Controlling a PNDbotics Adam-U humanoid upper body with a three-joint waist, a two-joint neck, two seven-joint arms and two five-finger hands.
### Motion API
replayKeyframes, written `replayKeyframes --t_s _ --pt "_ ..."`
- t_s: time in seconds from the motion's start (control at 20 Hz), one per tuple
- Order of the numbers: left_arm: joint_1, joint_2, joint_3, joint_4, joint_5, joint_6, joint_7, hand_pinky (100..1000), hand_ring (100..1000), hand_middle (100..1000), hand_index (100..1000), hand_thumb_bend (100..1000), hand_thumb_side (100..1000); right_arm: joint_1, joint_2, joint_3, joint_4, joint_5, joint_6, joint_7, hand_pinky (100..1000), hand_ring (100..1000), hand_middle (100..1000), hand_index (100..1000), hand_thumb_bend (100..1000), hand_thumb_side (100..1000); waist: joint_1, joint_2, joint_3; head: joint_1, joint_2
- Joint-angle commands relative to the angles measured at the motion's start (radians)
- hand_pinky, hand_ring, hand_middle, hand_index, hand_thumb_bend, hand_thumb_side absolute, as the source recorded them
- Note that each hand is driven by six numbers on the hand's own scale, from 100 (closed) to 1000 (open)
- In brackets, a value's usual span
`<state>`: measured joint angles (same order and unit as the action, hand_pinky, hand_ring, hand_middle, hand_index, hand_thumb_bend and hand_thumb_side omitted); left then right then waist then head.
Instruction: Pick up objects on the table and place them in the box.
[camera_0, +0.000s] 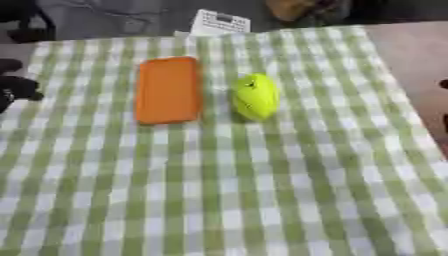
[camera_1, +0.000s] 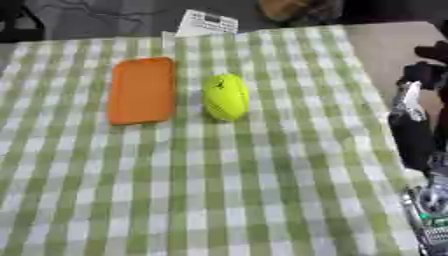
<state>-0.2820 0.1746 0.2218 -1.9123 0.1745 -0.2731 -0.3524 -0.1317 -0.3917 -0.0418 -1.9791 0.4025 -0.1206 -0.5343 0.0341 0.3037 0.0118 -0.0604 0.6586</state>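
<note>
While neither hand's finger state can be told, a yellow-green oval object lies beside an orange box.

Surface covered by green-and-white checked cloth; on it an orange flat rectangular box with a yellow-green oval object just beside, apart.

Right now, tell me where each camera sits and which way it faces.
Left eye view: in the head, looking down at the checked tablecloth; the left hand shows at the left edge.
Right eye view: beside it, same downward look; the right arm shows at the right edge.
Shared: the orange box, the yellow-green object beside it.
</note>
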Motion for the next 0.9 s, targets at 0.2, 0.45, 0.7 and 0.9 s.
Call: replayKeyframes --t_s 0.2,0.45,0.7,0.9 --pt "-0.004 0.014 0.0 -0.018 0.004 0.001 -0.003 653 682 729 785 156 948 -0.001 -0.02 0.001 -0.021 -0.003 -0.002 0.006 578 659 707 876 100 653 -0.018 -0.04 -0.001 -0.001 0.003" --pt "-0.003 0.014 0.0 -0.018 0.007 0.003 -0.002 653 682 730 786 156 948 0.003 -0.022 0.001 -0.021 -0.006 -0.001 0.009 579 660 709 876 100 652 -0.021 -0.048 0.005 0.003 0.009" --pt "-0.003 0.014 -0.001 -0.019 0.006 0.005 -0.004 653 676 724 786 156 949 0.004 -0.022 0.002 -0.021 -0.007 -0.001 0.012 579 660 709 877 100 653 -0.022 -0.05 0.008 0.01 0.01" --pt "-0.003 0.014 -0.002 -0.018 0.005 0.005 -0.005 653 674 723 780 156 949 0.004 -0.022 0.002 -0.021 -0.007 0.0 0.013 579 661 709 877 100 654 -0.02 -0.05 0.007 0.008 0.007"
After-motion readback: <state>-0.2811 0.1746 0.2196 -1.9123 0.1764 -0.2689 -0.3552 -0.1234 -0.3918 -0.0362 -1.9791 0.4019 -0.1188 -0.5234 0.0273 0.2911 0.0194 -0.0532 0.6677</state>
